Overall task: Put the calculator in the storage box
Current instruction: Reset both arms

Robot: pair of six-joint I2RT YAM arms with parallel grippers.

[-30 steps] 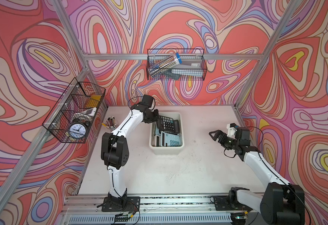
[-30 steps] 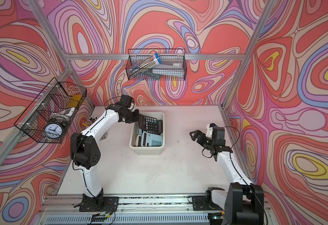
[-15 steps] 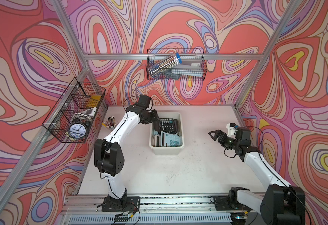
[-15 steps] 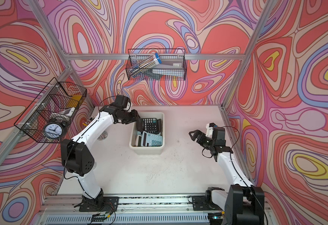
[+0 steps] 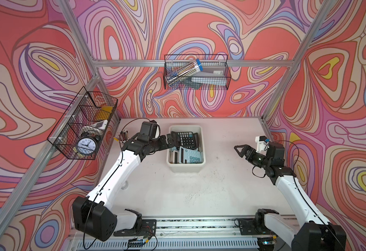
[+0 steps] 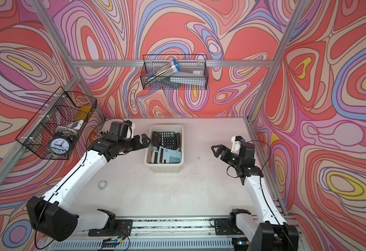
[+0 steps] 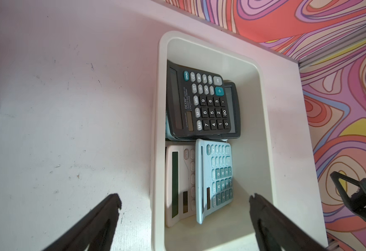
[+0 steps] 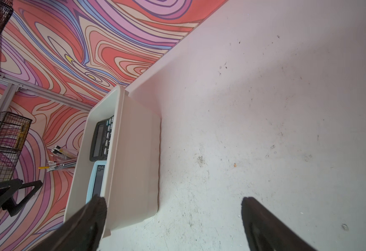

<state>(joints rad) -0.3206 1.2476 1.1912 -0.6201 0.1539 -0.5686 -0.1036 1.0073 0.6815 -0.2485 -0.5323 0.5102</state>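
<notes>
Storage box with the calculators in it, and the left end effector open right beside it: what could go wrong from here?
1. The left end effector stands open close to the rim of the storage box. A careless move could catch the rim and shove the box.
2. The top black calculator lies askew on a second black calculator. A knock might make it slide.

Printed on the black calculator (image 7: 201, 104): "DEXIN", "12-DIGIT ELECTRONIC CALCULATOR", "AUTO POWER OFF", keys "ON/AC", "CE", "GT", "MRC", "M+", "M-", "MU", "00", digits; on the blue calculator (image 7: 218, 180), "ON/AC" and digits; round the alarm clock (image 5: 86, 146), hour numerals.
</notes>
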